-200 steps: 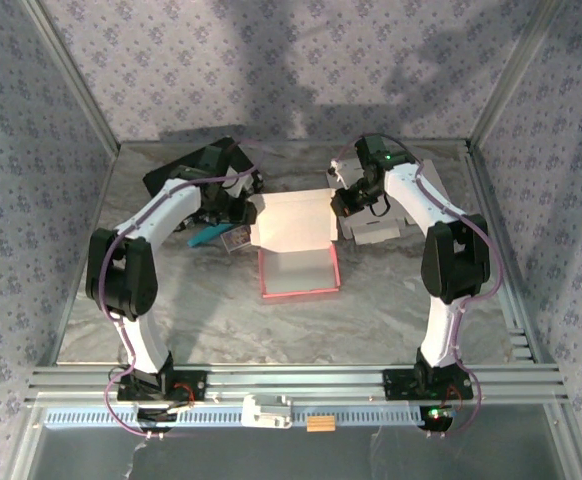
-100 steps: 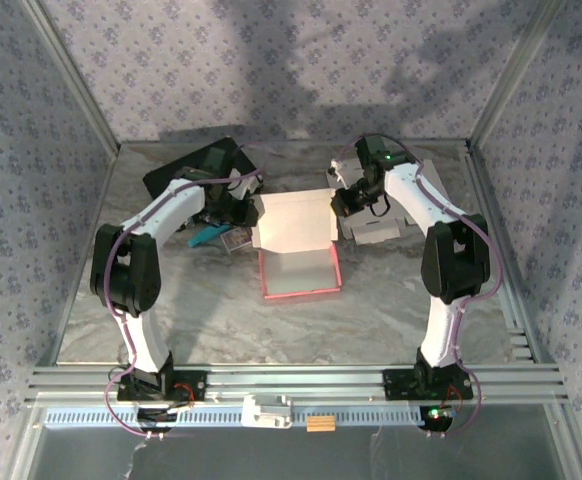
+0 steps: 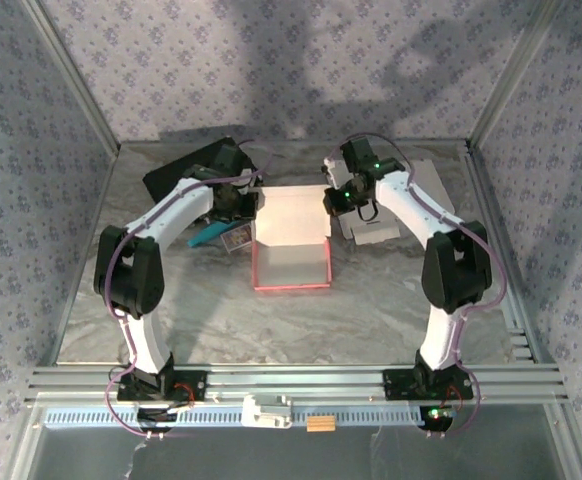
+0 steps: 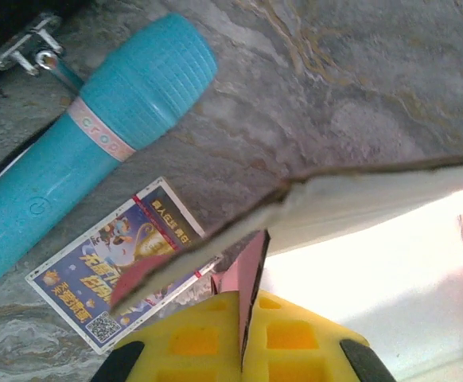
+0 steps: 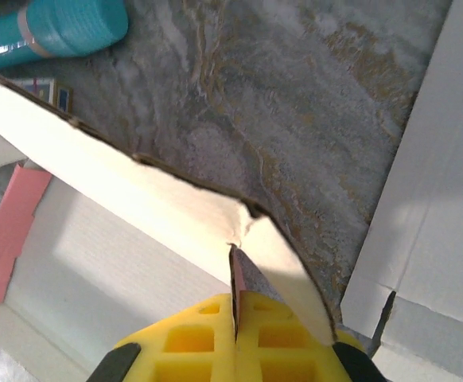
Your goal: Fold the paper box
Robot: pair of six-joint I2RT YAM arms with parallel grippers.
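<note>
The paper box [image 3: 291, 250], pink outside and white inside, lies open in the middle of the table with its lid raised at the back. My left gripper [image 3: 241, 208] holds its left rear corner. In the left wrist view the yellow pads [image 4: 184, 342] are shut on a pink side flap [image 4: 250, 267] of the box. My right gripper [image 3: 339, 200] is at the right rear corner. In the right wrist view its yellow pads [image 5: 287, 338] pinch a thin pink flap [image 5: 235, 274] beside the white lid wall [image 5: 144, 203].
A teal flashlight-like tool [image 4: 88, 135] and a printed card [image 4: 112, 267] lie left of the box. A black pouch [image 3: 186, 170] sits at the back left. White flat cardboard [image 3: 381, 225] lies under the right arm. Metal rails [image 3: 291, 380] run along the front edge.
The left gripper has closed onto the box's left flap. Both grippers have shifted slightly and the box has been drawn back and narrowed, its lid standing about as before.
</note>
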